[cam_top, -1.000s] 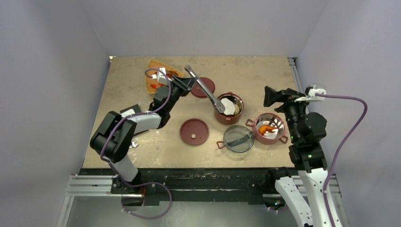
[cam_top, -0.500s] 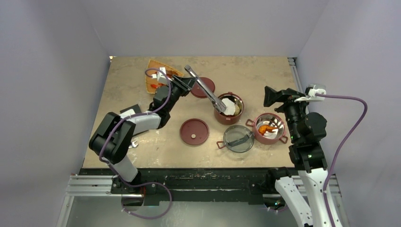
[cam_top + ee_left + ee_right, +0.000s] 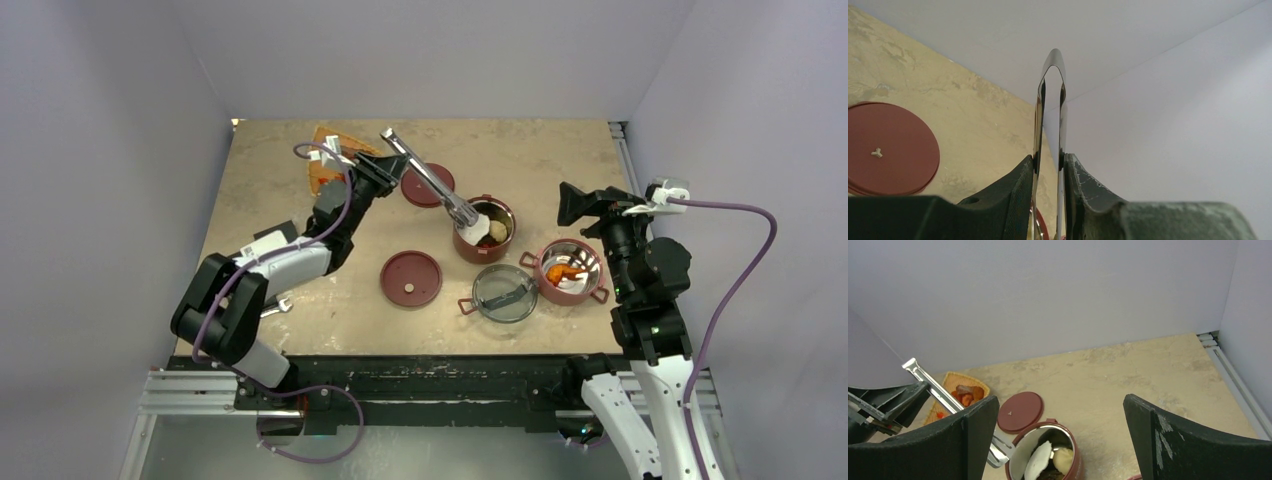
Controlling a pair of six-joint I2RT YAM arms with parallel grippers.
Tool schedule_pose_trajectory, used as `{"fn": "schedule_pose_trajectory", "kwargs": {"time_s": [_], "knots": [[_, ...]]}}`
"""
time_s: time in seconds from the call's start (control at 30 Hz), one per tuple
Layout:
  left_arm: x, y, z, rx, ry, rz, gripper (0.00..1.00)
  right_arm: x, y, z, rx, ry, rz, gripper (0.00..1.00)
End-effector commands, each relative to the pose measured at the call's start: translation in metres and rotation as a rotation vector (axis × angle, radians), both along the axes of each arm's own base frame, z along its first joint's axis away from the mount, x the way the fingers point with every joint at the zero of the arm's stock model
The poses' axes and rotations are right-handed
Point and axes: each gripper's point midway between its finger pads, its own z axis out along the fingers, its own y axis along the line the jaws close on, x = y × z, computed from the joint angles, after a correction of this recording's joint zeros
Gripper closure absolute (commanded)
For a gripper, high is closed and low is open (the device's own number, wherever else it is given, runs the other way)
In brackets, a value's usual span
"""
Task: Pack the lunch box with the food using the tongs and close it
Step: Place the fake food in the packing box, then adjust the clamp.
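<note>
The left gripper (image 3: 382, 170) is reaching over the far middle of the table (image 3: 270, 200), and its fingers (image 3: 1015, 192) are pinching the tongs (image 3: 428, 181) near the joined end of the two thin metal arms, pressing them close together. In the left wrist view the joined end of the tongs (image 3: 1050, 75) is rising straight up from between the black pads. The tongs are slanting down to the right from the gripper, with their tips sitting at the left rim of the dark-red bowl (image 3: 470, 246). Inside that bowl a white slice (image 3: 479, 228) is leaning on edge beside a beige piece (image 3: 497, 231); whether the tips are touching the slice cannot be told. One disc lid (image 3: 432, 190) is lying flat just behind the bowl, under the tongs, and the other disc lid (image 3: 411, 277) is lying nearer the arms. The clear top lid (image 3: 503, 292) is resting on the table between that lid and the second bowl (image 3: 590, 284), which is holding orange pieces (image 3: 560, 270). The orange tray (image 3: 322, 172) is sitting at the far left, partly hidden by the left arm, with red and brown pieces (image 3: 967, 395) on it. The right gripper (image 3: 578, 205) is hovering above the right side of the table, past the second bowl, with its fingers (image 3: 970, 437) spread wide apart and nothing between them.
</note>
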Motion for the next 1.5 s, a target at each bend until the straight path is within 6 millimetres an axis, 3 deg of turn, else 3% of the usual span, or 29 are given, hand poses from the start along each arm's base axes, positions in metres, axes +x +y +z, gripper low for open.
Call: {"fn": "schedule_pose_trajectory", "kwargs": {"time_s": [0.0,0.23,0.33,0.53,0.63,0.73,0.9,1.1,1.23,1.47], "knots": [[-0.004,0.015,0.030,-0.019,-0.071,0.026,0.75,-0.004,-0.003,0.010,0.001,-0.032,-0.013,0.01],[-0.014,0.043,0.040,0.026,-0.080,0.011,0.75,-0.002,-0.002,0.011,-0.001,-0.034,-0.009,0.01],[-0.024,0.054,0.041,0.106,-0.093,0.007,0.75,-0.002,0.010,0.013,-0.039,-0.047,0.059,0.01],[-0.047,0.056,0.044,0.266,-0.117,-0.053,0.75,0.004,0.087,-0.003,-0.121,-0.025,0.500,0.02],[-0.055,0.058,0.044,0.356,-0.108,-0.072,0.76,0.002,0.113,-0.006,-0.109,-0.030,0.648,0.01],[-0.064,0.060,0.043,0.412,-0.089,-0.090,0.76,-0.005,0.145,-0.001,-0.094,-0.070,0.732,0.01],[-0.080,0.055,0.030,0.386,-0.033,-0.151,0.76,-0.021,0.217,-0.002,-0.051,-0.103,0.881,0.01],[-0.099,0.052,0.019,0.303,0.009,-0.201,0.76,-0.031,0.292,-0.030,-0.101,-0.081,0.958,0.01],[-0.110,0.054,0.021,0.278,0.007,-0.209,0.76,-0.024,0.316,-0.054,-0.140,-0.045,0.936,0.01],[-0.121,0.054,0.018,0.286,0.021,-0.234,0.77,-0.007,0.328,-0.084,-0.224,0.004,0.876,0.04]]}}
